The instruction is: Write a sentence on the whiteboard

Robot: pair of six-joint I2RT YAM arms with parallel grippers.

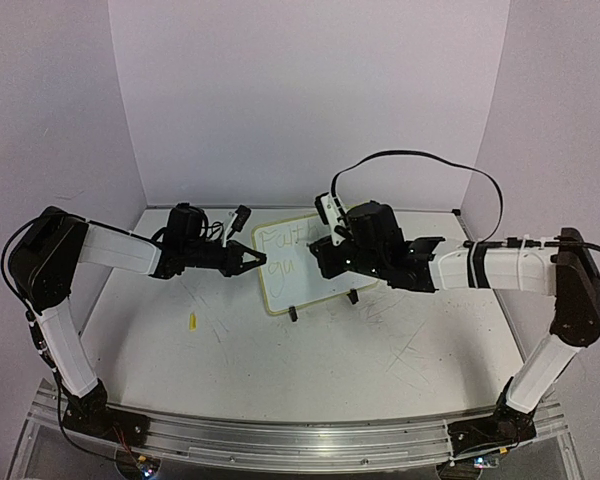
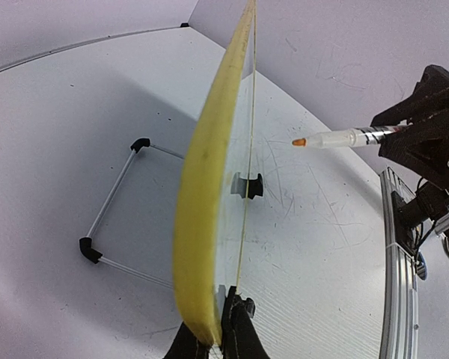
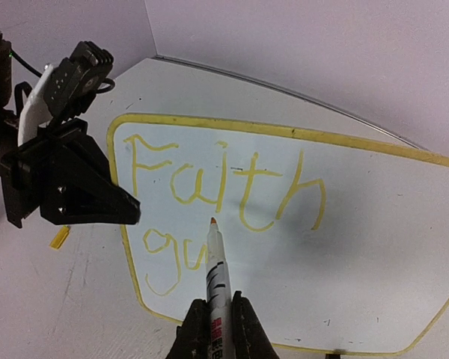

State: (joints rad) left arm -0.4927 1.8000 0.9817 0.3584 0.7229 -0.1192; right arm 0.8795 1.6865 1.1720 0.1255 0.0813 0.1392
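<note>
The whiteboard [image 1: 292, 270] stands tilted at the back middle of the table, yellow-rimmed, with "Faith" and below it "gu" written in yellow [image 3: 232, 187]. My left gripper [image 1: 256, 262] is shut on the board's left rim [image 2: 202, 187], its jaws pinching the yellow edge at the bottom of the left wrist view [image 2: 217, 336]. My right gripper [image 3: 215, 321] is shut on a white marker [image 3: 217, 273], whose orange tip points at the board just right of the "gu". In the left wrist view the marker [image 2: 337, 138] hangs a short way off the board's face.
A small yellow cap [image 1: 192, 321] lies on the table left of the board. Black clip feet [image 1: 352, 296] and a wire stand [image 2: 116, 202] hold the board up. Walls close in the back and sides; a black cable [image 1: 420, 155] loops above the right arm.
</note>
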